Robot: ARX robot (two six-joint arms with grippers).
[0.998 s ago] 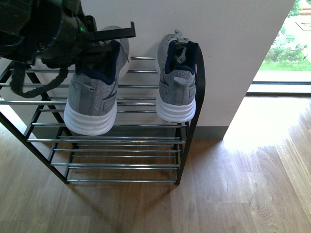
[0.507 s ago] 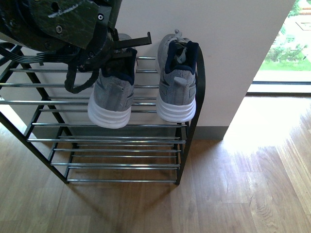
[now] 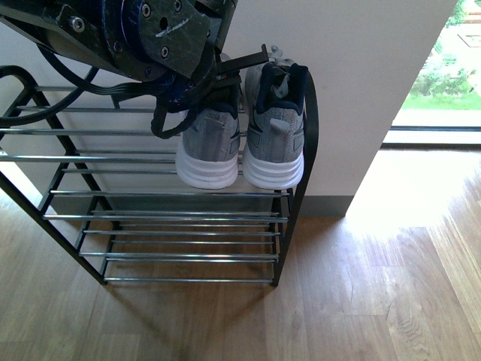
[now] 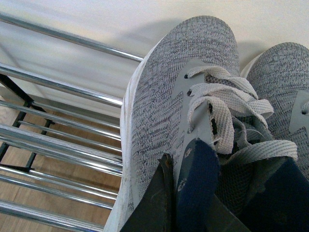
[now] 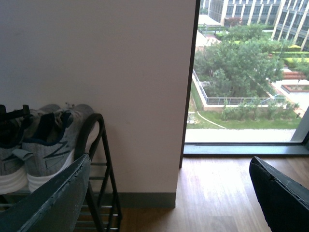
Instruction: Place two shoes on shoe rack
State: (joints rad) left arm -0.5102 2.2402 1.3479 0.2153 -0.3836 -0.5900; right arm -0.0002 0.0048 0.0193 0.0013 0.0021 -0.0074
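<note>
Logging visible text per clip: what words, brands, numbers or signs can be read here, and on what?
None can be read. The held sneaker, the racked sneaker and the shoe rack show no legible brand, label or number in any view.

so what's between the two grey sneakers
Nothing. In the front view just a narrow bare gap separates the held sneaker from the placed sneaker.

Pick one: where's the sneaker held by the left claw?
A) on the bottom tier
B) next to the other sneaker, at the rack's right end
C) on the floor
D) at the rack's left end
B: the left claw grips the held sneaker at its collar, side by side with the other sneaker near the right end of the rack.
</note>
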